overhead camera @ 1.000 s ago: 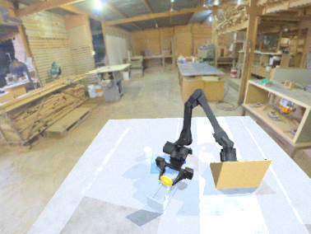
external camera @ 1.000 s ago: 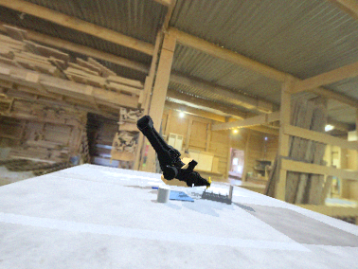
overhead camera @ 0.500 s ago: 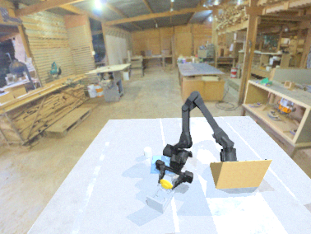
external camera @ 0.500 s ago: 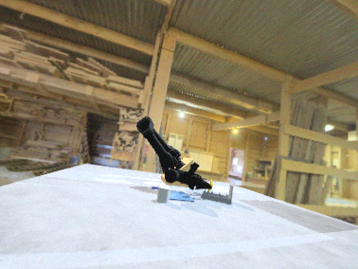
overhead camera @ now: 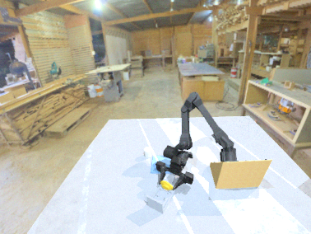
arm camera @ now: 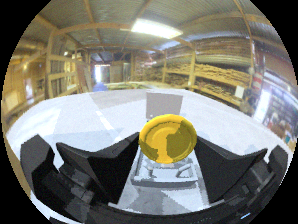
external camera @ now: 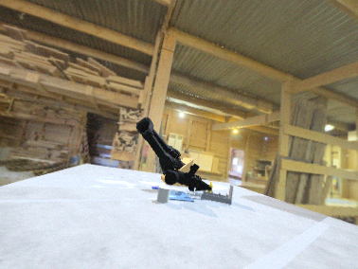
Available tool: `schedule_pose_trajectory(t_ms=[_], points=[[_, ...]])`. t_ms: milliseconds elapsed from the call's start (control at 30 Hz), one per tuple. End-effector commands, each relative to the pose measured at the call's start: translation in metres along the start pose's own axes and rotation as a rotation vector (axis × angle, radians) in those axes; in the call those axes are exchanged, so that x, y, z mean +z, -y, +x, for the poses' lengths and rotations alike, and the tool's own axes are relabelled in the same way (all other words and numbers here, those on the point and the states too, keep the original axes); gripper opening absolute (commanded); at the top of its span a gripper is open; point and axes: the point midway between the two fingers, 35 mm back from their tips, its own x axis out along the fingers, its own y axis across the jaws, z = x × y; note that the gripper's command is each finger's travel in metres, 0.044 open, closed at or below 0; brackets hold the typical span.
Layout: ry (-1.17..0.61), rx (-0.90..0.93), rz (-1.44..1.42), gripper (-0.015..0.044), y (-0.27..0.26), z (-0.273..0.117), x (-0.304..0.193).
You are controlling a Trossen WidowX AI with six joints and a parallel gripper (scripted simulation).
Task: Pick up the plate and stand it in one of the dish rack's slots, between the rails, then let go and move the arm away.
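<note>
On the tabletop (overhead camera: 111, 165) (external camera: 118, 227) (arm camera: 210, 105), one yellow plate (overhead camera: 166, 185) (arm camera: 167, 139), one grey dish rack (overhead camera: 158, 202) (external camera: 217, 197) (arm camera: 165, 180) and one blue item (overhead camera: 155, 166) (external camera: 181, 195) are counted. One pale cup (overhead camera: 147, 152) (external camera: 163, 195), one tan board (overhead camera: 240, 175) toward the right edge, and one black robot arm (overhead camera: 185, 128) (external camera: 158, 144) are also seen.

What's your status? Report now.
Tool shut on round yellow plate. Plate above grey slotted dish rack, not released. No obstruction seen between them.
</note>
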Motion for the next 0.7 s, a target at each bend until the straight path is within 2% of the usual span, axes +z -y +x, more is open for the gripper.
schedule_pose_trajectory(t_ms=[0,433,667], points=[[0.0,0.0,0.0,0.0053,0.0,0.0,0.0],[0.0,0.0,0.0,0.0394,0.0,0.0,0.0],[0.0,0.0,0.0,0.04,0.0,0.0,0.0]])
